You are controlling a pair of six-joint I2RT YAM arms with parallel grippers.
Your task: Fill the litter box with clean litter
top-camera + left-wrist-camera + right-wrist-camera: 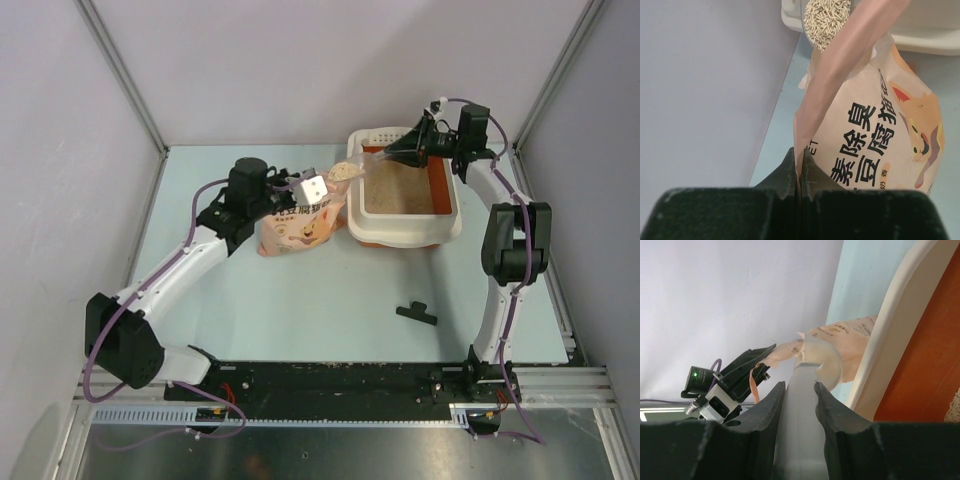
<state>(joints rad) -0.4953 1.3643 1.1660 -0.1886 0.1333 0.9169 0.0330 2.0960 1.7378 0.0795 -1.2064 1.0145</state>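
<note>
Left jaws on litter bag point(880, 130) edge

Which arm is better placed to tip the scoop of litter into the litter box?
Right. The right gripper holds the scoop, loaded with litter, beside the litter box rim. The left gripper is shut on the bag edge.

Litter bag point(295, 230) stands just left of the litter box point(400, 236).

L wrist: litter bag point(880, 140) cut off at top, litter pellets point(826, 20) cropped at top. R wrist: litter box point(897, 330) mostly out of frame. Black item point(417, 314) too small to ID.
</note>
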